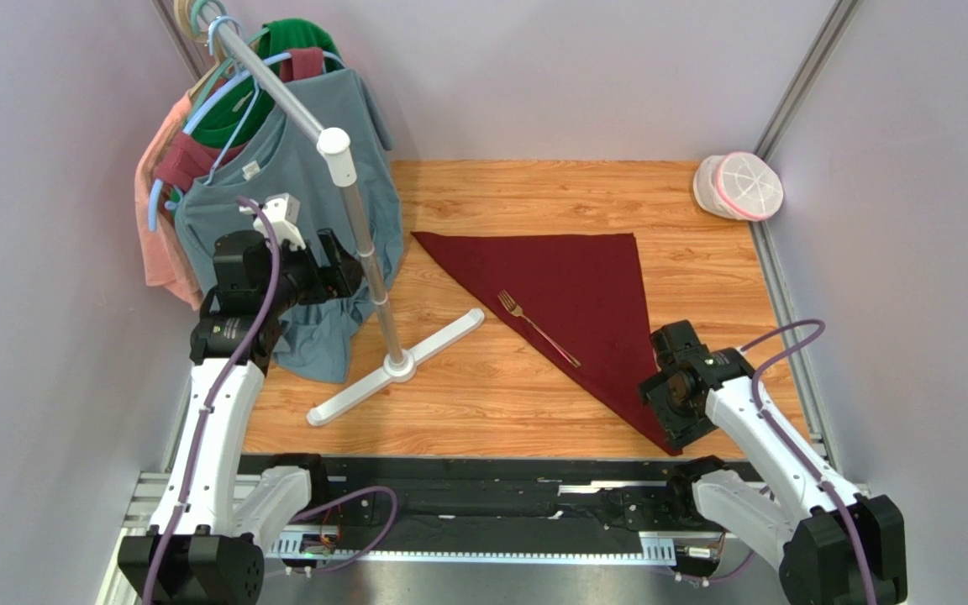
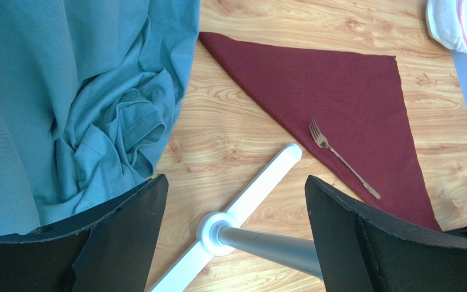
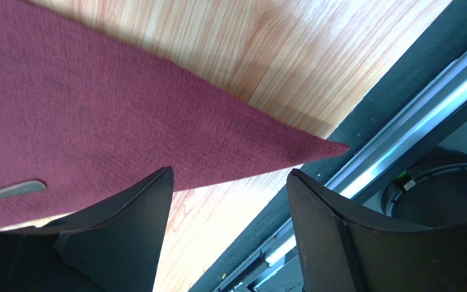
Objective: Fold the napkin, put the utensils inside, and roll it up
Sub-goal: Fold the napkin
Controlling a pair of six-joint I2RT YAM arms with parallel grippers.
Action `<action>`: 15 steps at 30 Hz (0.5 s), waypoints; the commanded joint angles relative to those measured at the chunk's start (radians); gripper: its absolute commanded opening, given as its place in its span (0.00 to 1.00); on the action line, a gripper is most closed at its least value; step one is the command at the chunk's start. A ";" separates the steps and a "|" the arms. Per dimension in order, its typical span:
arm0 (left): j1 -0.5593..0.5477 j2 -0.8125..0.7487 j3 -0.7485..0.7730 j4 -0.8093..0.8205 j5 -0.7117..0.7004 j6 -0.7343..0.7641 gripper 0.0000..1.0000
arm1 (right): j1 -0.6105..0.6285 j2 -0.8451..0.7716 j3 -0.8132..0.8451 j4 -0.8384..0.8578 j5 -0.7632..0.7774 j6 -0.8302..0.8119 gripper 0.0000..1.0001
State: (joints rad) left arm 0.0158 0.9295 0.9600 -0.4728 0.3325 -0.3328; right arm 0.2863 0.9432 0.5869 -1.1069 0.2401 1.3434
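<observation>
The dark red napkin point(image 1: 578, 293) lies folded into a triangle on the wooden table, one corner pointing at the near edge. The slim metal fork point(image 1: 537, 328) rests on it near its left slanted edge, tines toward the back. From the left wrist view the napkin point(image 2: 339, 100) and fork point(image 2: 342, 159) show to the right. My left gripper point(image 1: 340, 271) hangs open beside the rack pole, well left of the napkin, with nothing held point(image 2: 235, 182). My right gripper point(image 1: 662, 401) is open over the napkin's near corner point(image 3: 96, 121); the fork's handle tip point(image 3: 10, 190) shows at the left point(image 3: 230, 176).
A clothes rack with a grey pole point(image 1: 369, 252) and a white T-shaped base point(image 1: 395, 368) stands left of the napkin, with several shirts point(image 1: 287, 164) hanging on it. A teal shirt point(image 2: 65, 91) drapes onto the table. A white-and-pink container point(image 1: 739, 187) sits back right. A black rail point(image 1: 489, 485) runs along the near edge.
</observation>
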 commanded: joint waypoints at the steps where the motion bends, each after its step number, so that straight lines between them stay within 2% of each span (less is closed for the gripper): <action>1: 0.004 0.005 0.011 0.014 0.020 -0.009 0.92 | -0.024 -0.023 0.019 -0.066 0.028 0.045 0.72; 7: 0.004 0.006 0.013 0.013 0.020 -0.011 0.92 | -0.024 -0.136 -0.085 -0.070 -0.099 0.197 0.70; 15: 0.004 0.008 0.011 0.014 0.030 -0.014 0.92 | -0.026 -0.196 -0.084 -0.156 0.002 0.287 0.66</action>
State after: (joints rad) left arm 0.0158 0.9375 0.9600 -0.4755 0.3405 -0.3355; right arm 0.2657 0.7650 0.4934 -1.1824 0.1898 1.5318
